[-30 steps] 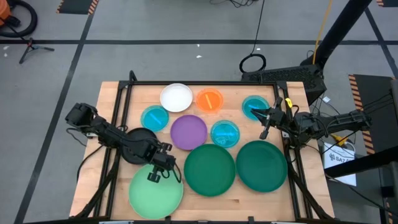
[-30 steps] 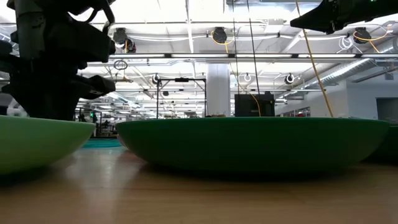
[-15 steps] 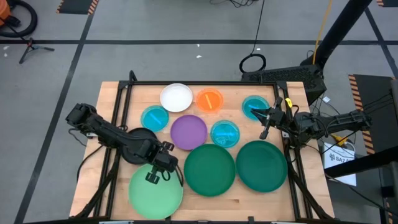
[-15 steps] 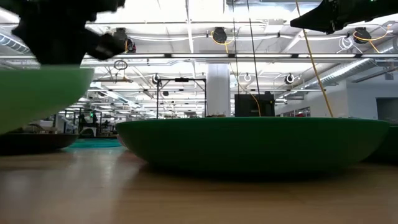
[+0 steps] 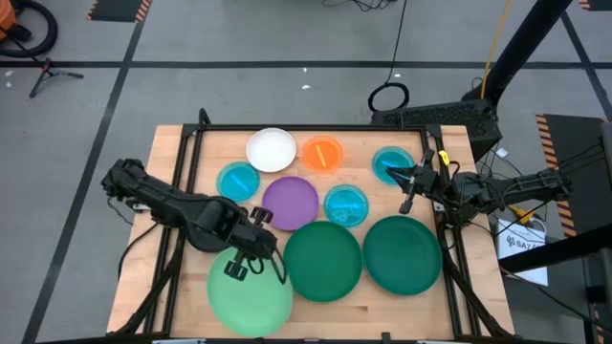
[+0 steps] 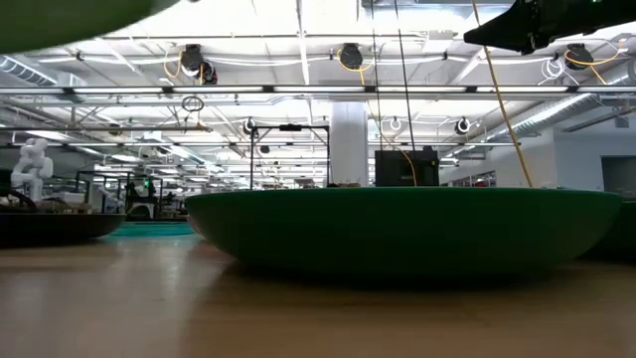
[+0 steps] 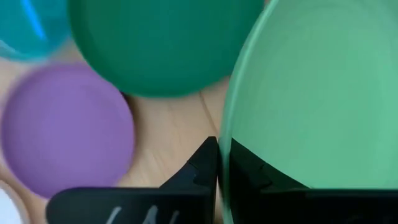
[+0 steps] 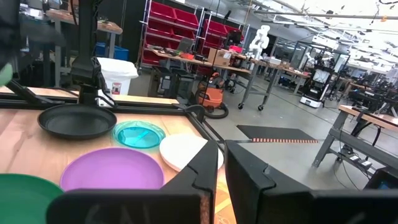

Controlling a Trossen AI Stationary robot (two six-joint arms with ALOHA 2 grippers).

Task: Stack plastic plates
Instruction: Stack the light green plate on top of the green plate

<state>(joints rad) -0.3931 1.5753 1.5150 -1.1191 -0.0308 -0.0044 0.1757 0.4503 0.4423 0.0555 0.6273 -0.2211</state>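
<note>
My left gripper (image 5: 241,260) is shut on the large light green plate (image 5: 251,296), which shows at the top left of the low view (image 6: 70,10). Two dark green plates (image 5: 322,260) (image 5: 402,252) rest on their bases near the table's near edge. Farther back lie the purple plate (image 5: 290,203), three cyan plates (image 5: 238,180) (image 5: 345,203) (image 5: 392,164), the orange plate (image 5: 322,153) and the white plate (image 5: 271,149). The black plate (image 5: 215,215) is mostly hidden under the left arm. My right gripper (image 5: 409,182) waits shut above the table's right side. My left gripper holds the light green plate by its rim (image 7: 225,134), on the plate's far side. The rim is pinched between the two fingers (image 7: 202,165), one over the plate's inner face and one outside it. The fingers come from above. The plate is lifted clear of the table.
A black frame runs around the tabletop (image 5: 287,128). Bare wood shows along the near edge (image 5: 382,320) and where the light green plate lay. The nearest dark green plate (image 6: 407,229) fills the low view's middle, with the black plate (image 6: 50,224) at its left.
My left gripper has risen and moved slightly toward the table's right, keeping its hold. The light green plate has gone from resting on the table to lifted clear, and it now hangs nearer the left dark green plate.
</note>
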